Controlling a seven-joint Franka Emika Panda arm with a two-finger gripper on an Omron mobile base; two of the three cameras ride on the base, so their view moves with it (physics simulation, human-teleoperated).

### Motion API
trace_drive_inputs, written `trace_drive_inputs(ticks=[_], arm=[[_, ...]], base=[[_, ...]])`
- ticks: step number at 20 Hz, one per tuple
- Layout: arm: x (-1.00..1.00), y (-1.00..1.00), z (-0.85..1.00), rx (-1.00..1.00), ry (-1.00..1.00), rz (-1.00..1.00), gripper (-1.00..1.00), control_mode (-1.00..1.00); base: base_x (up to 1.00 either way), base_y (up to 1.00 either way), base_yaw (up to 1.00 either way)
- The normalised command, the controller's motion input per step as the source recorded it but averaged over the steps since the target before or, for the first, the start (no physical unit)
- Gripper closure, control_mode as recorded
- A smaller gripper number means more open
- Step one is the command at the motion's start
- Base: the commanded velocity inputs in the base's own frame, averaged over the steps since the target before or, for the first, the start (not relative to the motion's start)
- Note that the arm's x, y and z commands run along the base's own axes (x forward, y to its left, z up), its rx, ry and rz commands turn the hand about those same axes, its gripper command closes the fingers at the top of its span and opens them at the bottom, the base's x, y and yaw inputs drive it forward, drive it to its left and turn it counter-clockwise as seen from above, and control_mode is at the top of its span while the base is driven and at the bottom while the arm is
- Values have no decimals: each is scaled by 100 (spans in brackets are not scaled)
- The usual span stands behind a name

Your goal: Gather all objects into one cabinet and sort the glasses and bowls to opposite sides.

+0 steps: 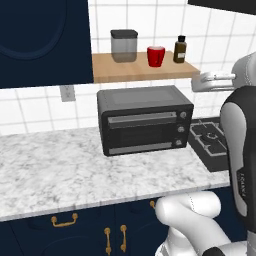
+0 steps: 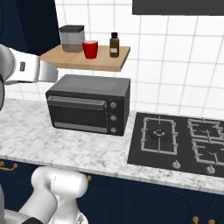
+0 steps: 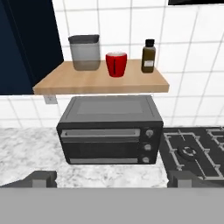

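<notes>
From the left base view, the small bright red cup [image 1: 156,56] stood upright on the light wooden shelf [image 1: 142,71], between the tall grey black-lidded canister [image 1: 124,45] at its nine o'clock and a dark brown bottle [image 1: 180,49] at its three o'clock. It was probably parked there as ordinary shelf storage, well apart from the dark navy wall cabinet [image 1: 42,40] at the shelf's nine o'clock, whose door looked shut. A black toaster oven [image 1: 145,120] sat directly below, at the cup's six o'clock, on the white-grey marble counter [image 1: 50,170], with navy base cupboards [image 1: 65,230] and brass pulls under it.

In the right base view the red cup [image 2: 90,49] again stood between canister [image 2: 72,38] and bottle [image 2: 114,45]. At the oven's [image 2: 89,109] three o'clock lay a black gas hob [image 2: 179,142], and white tiles [image 2: 175,65] covered the wall behind.

The hand view looked level at the shelf [image 3: 103,81], the red cup [image 3: 116,64] near twelve o'clock, apparently lined up as the first piece to fetch. The gripper [image 3: 111,178] had its jaws spread as wide as they go, holding nothing and well short of the cup. Marble [image 3: 26,148] and the hob [image 3: 192,151] flanked the oven [image 3: 110,131].
</notes>
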Motion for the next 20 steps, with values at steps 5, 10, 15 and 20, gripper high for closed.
trace_drive_inputs(ticks=[5, 10, 15, 20], arm=[[21, 0, 12, 0, -23, 0, -100, -100], [45, 1, 0, 0, -6, 0, -100, -100], [58, 1, 0, 0, 0, 0, -100, -100], [51, 2, 0, 0, 0, 0, -100, -100]], base=[[0, 0, 0], [0, 0, 0], [0, 0, 0], [0, 0, 0]])
